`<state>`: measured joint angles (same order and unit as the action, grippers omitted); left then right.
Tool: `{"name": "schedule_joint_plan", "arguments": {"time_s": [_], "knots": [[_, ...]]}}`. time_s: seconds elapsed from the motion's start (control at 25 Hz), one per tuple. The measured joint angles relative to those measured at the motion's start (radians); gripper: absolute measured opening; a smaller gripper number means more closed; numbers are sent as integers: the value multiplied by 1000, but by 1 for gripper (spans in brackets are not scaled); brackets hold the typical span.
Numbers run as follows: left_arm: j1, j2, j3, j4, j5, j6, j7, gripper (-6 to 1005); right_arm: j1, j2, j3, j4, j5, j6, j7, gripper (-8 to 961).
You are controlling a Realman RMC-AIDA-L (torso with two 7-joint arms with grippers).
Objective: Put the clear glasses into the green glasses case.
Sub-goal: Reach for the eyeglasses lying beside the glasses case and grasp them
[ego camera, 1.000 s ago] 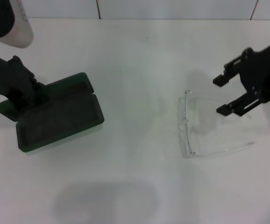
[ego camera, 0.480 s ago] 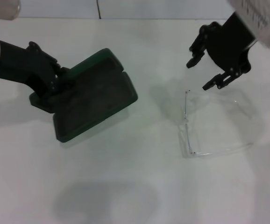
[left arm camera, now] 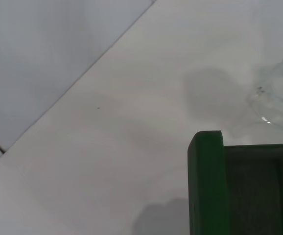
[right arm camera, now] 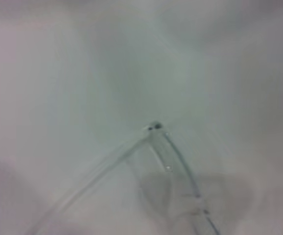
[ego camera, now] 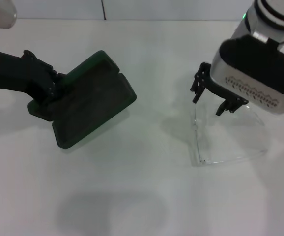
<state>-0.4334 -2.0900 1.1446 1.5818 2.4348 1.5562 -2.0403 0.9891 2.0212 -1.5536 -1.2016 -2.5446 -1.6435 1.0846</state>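
Two things matter at the white table (ego camera: 147,191), and we find the job barely begun: the glasses are not yet in the case. The green case (ego camera: 90,101) is held open above the table at the left side, its dark lining up and nothing in it, turned at a slant. Our left gripper (ego camera: 46,91) reaches in from the left edge and clamps the case at its near end, fingers pressed onto the wall as far as we can judge. The left wrist view shows a corner of the case (left arm camera: 239,191) close under the camera. The clear glasses (ego camera: 225,135) lie well apart on the right, arms unfolded, flat on the table. Our right gripper (ego camera: 213,96) hangs just above their far edge, arm coming down from the upper right, fingers spread and gripping nothing. Left to do: grasp the glasses, carry them across, set them inside.
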Motion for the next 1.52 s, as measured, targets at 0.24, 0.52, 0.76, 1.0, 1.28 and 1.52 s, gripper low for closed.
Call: {"name": "schedule_joint_plan", "arguments": {"time_s": [0.24, 0.52, 0.76, 1.0, 1.28, 1.52], "knots": [[7, 1, -1, -21, 11, -18, -1, 195, -22, 1, -37, 10, 16, 24, -70, 507], [10, 1, 1, -22, 12, -31, 0, 195, -26, 2, -58, 19, 56, 45, -113, 502], [13, 0, 5, -22, 12, -32, -6, 195, -22, 3, -72, 47, 86, 54, -141, 499], [16, -1, 6, -22, 2, -32, -6, 195, -6, 6, -99, 111, 89, 82, -157, 495], [19, -3, 38, -29, 0, -40, -7, 195, 16, 7, -126, 168, 89, 102, -158, 491], [22, -2, 45, -42, 0, -59, -7, 195, 30, 7, -139, 204, 88, 128, -158, 460]]}}
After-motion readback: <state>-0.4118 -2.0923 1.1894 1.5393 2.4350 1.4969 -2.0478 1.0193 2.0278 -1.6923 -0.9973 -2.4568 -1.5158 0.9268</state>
